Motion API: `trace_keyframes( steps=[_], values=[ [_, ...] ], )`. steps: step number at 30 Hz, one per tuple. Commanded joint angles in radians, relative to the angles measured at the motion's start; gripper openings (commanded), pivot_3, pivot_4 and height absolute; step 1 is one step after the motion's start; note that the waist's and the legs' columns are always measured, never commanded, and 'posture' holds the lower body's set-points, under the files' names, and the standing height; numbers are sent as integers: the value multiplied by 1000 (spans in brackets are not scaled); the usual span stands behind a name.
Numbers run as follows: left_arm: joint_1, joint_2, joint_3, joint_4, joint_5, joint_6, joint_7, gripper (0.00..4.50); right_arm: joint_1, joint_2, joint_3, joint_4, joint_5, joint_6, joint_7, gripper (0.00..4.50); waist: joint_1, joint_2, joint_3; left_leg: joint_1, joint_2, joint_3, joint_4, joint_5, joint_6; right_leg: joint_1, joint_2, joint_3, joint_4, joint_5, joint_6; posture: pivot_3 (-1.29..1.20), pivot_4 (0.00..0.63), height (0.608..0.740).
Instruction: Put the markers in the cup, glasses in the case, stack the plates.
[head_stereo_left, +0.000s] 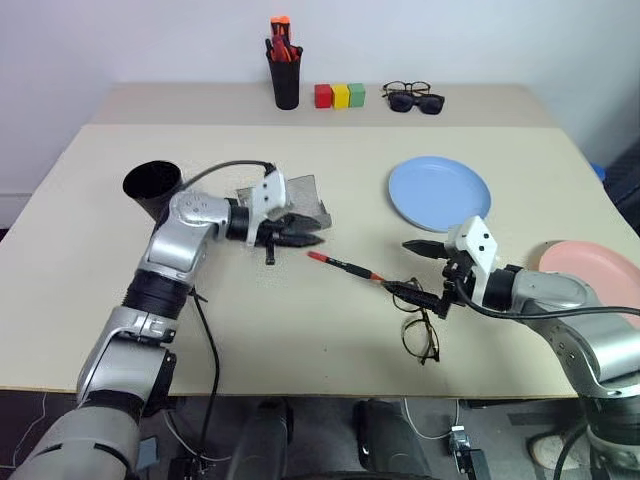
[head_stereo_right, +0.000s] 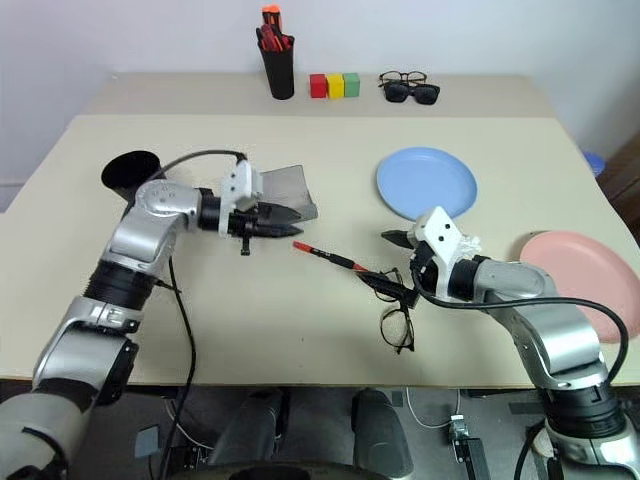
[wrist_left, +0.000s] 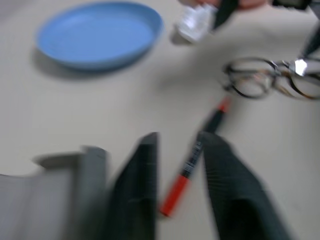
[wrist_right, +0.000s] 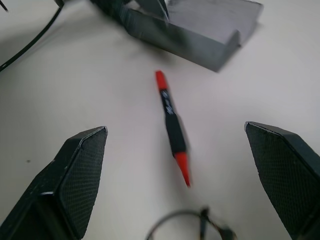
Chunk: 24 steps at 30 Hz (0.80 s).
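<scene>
A black marker with red ends (head_stereo_left: 345, 266) lies on the table between my two grippers. My left gripper (head_stereo_left: 312, 236) hovers just left of it, in front of the open grey case (head_stereo_left: 300, 192); its fingers (wrist_left: 145, 170) are nearly closed with nothing between them. On the marker's right, my right gripper (head_stereo_left: 400, 267) is wide open and empty. The wire-rimmed glasses (head_stereo_left: 420, 328) lie just below it. The black cup (head_stereo_left: 152, 185) stands at the left, behind my left arm. The blue plate (head_stereo_left: 440, 190) sits at centre right and the pink plate (head_stereo_left: 590, 275) at the right edge.
Along the back edge stand a black pen pot with red-orange pens (head_stereo_left: 285, 75), three coloured blocks (head_stereo_left: 340, 95) and dark sunglasses (head_stereo_left: 415, 100) next to another pair of glasses. A cable (head_stereo_left: 215, 170) loops over my left arm.
</scene>
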Motion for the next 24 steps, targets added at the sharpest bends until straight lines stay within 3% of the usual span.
trace_keyframes(
  steps=[1, 9, 13, 16, 21, 24],
  values=[
    [-30, -14, -93, -12, 99, -102, -3, 3422, -10, -1, -8, -11, 0, -17, 4, 4500, -2, 0, 0, 0, 0, 0, 0, 0, 0, 0, -1, 0, 0, 0, 0, 0, 150, 740],
    [-170, -163, -225, 331, 276, -323, 75, 3422, 60, 10, -29, -91, 20, 4, -42, 4500, -7, 0, 0, 0, 0, 0, 0, 0, 0, -1, 0, 0, 1, 0, 0, 0, 150, 740],
    [-215, -204, -232, 451, 295, -367, 56, 3422, 80, 17, -31, -120, 28, 13, -66, 4500, -9, 0, 0, 0, 0, 0, 1, 0, 0, -1, 0, 0, 2, 0, 0, 0, 150, 740],
    [-228, -213, -237, 494, 302, -380, 21, 2559, 81, 22, -27, -127, 32, 18, -80, 4500, -7, 0, 0, 0, 0, 0, 1, 0, 0, -1, 0, 0, 3, 0, 0, 0, 150, 740],
    [-218, -214, -222, 492, 285, -359, -31, 55, 74, 26, -21, -129, 36, 25, -89, 4500, -8, 0, 0, 0, 0, 0, 2, 0, 0, -1, 0, 0, 4, 0, 0, 0, 150, 740],
    [-214, -213, -195, 485, 277, -344, 0, 17, 67, 25, -18, -125, 38, 26, -86, 4500, -10, 0, 0, 0, 0, 0, 3, 0, 0, -1, 0, 0, 5, 0, 0, 0, 150, 740]
  ],
)
